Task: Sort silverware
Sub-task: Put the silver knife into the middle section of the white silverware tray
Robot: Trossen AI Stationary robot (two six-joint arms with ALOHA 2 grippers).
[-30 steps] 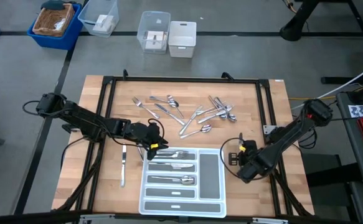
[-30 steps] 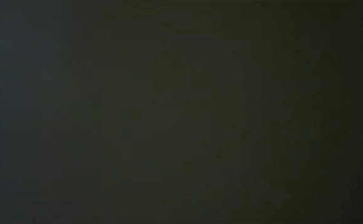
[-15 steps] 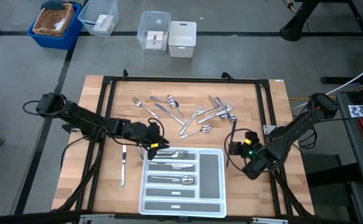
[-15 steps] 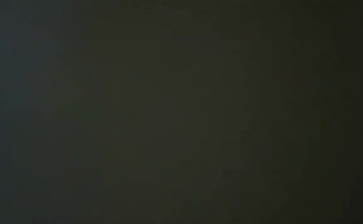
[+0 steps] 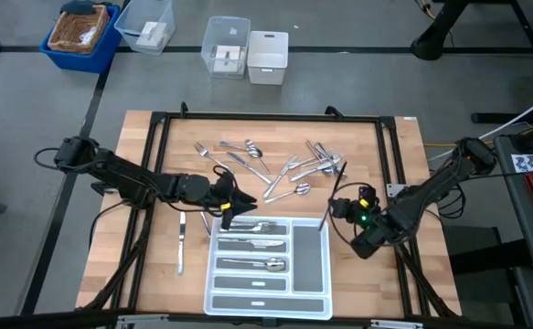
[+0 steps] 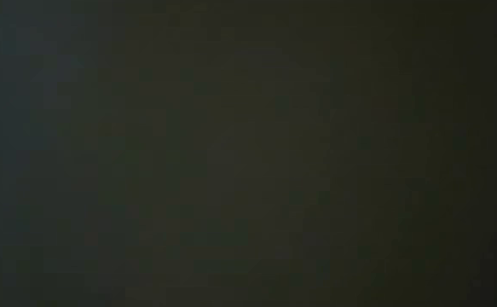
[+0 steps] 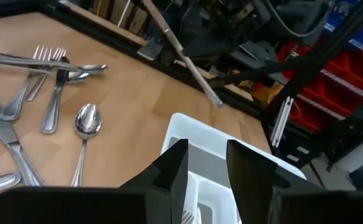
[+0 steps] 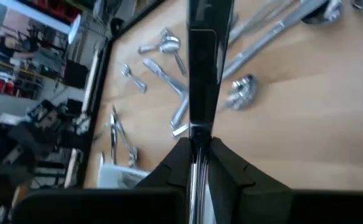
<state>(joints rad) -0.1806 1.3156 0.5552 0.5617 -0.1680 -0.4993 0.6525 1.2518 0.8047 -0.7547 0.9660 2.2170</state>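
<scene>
The silverware lies as a loose heap of forks, spoons and knives point(image 5: 271, 164) on the wooden table's far middle. One knife point(image 5: 181, 242) rests left of the white tray point(image 5: 310, 260), which has several pieces point(image 5: 252, 244) in its left compartments. My right gripper point(image 5: 337, 210) hovers just right of the tray's far right corner, shut on a knife point(image 5: 337, 190). My left gripper point(image 5: 234, 203) stands open over the tray's far left corner with nothing between its fingers point(image 7: 175, 168). The low view is dark. My right gripper pinches the knife point(image 8: 197, 134) between its two fingers, partway along its length. The knife sticks out to both sides, crosswise to the fingers. The fingers slant down from the table's right side. The knife is tilted and lifted clear of the table.
A black frame point(image 5: 266, 117) runs around the table's working area. On the floor beyond the far edge stand a blue basket point(image 5: 81, 32) and clear and white bins point(image 5: 248, 50). Bare wood shows right of the tray point(image 5: 357, 274) and at the near left point(image 5: 147, 265).
My right gripper has risen and gone toward the tray's far right corner, turning its wrist so the held knife swung from hidden under the hand to a tilted, lifted pose. My left gripper has tipped its fingers upward over the tray's far left corner, staying open.
</scene>
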